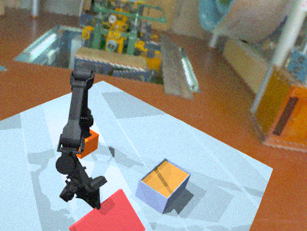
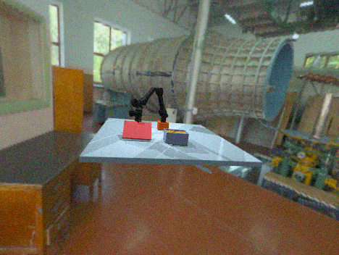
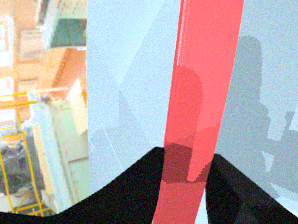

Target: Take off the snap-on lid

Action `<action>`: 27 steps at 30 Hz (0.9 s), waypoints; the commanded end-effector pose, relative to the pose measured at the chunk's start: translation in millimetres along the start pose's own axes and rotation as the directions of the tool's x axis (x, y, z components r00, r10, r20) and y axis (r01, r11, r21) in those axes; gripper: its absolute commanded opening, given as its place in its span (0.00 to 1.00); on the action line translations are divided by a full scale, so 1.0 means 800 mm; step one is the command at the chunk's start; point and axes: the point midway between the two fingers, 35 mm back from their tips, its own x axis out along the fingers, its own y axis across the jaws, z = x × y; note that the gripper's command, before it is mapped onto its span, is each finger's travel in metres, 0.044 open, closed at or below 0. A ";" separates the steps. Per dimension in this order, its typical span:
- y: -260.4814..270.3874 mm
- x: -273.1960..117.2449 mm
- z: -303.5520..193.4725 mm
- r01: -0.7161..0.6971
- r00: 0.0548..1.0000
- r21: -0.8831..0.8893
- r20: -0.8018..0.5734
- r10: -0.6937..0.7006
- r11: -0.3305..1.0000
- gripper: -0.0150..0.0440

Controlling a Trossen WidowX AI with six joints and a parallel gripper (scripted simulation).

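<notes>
The red lid [image 1: 113,216] [image 2: 137,131] [image 3: 207,60] is off the box. My gripper [image 1: 98,207] [image 2: 138,120] [image 3: 185,160] is shut on one edge of the lid, which shows as a narrow slanting band between the fingers in the wrist view. In the exterior view the lid is tilted, its gripped edge raised and its opposite edge low, close to the table; I cannot tell whether that edge touches. The blue-grey storage box [image 1: 151,197] [image 2: 176,139] stands upright and open, with an orange inside showing, beside the lid and apart from it.
The pale blue table [image 1: 210,157] [image 2: 214,150] carries the box and the arm. An orange block [image 1: 90,144] [image 2: 163,125] sits at the arm's base. The front edge of the table shows in the exterior view, beyond the lid and box from the arm.
</notes>
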 end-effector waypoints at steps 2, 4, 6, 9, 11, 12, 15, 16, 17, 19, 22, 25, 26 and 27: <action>-0.001 0.002 0.000 -0.008 1.000 -0.009 -0.003 0.008 1.000 0.25; -0.003 0.004 0.000 -0.008 1.000 -0.009 -0.003 0.008 1.000 0.25; -0.004 0.005 0.000 -0.008 1.000 -0.009 -0.003 0.008 1.000 0.25; -0.007 0.007 0.000 -0.008 1.000 -0.009 -0.003 0.008 1.000 0.25; -0.008 0.008 0.000 -0.008 1.000 -0.009 -0.003 0.008 1.000 0.25; -0.009 0.009 0.000 -0.008 1.000 -0.009 -0.003 0.008 1.000 0.25; -0.011 0.011 0.000 -0.008 1.000 -0.009 -0.003 0.008 1.000 0.25; -0.012 0.011 0.000 -0.008 1.000 -0.009 -0.003 0.008 1.000 0.25; -0.013 0.012 0.000 -0.008 1.000 -0.009 -0.003 0.008 1.000 0.25; -0.014 0.013 0.000 -0.008 1.000 -0.009 -0.003 0.008 1.000 0.25; -0.017 0.015 0.000 -0.008 1.000 -0.009 -0.003 0.008 1.000 0.25; -0.019 0.017 0.000 -0.008 1.000 -0.009 -0.003 0.008 1.000 0.25; -0.020 0.018 0.000 -0.008 1.000 -0.009 -0.003 0.008 1.000 0.25; -0.021 0.018 0.000 -0.008 1.000 -0.009 -0.003 0.008 1.000 0.25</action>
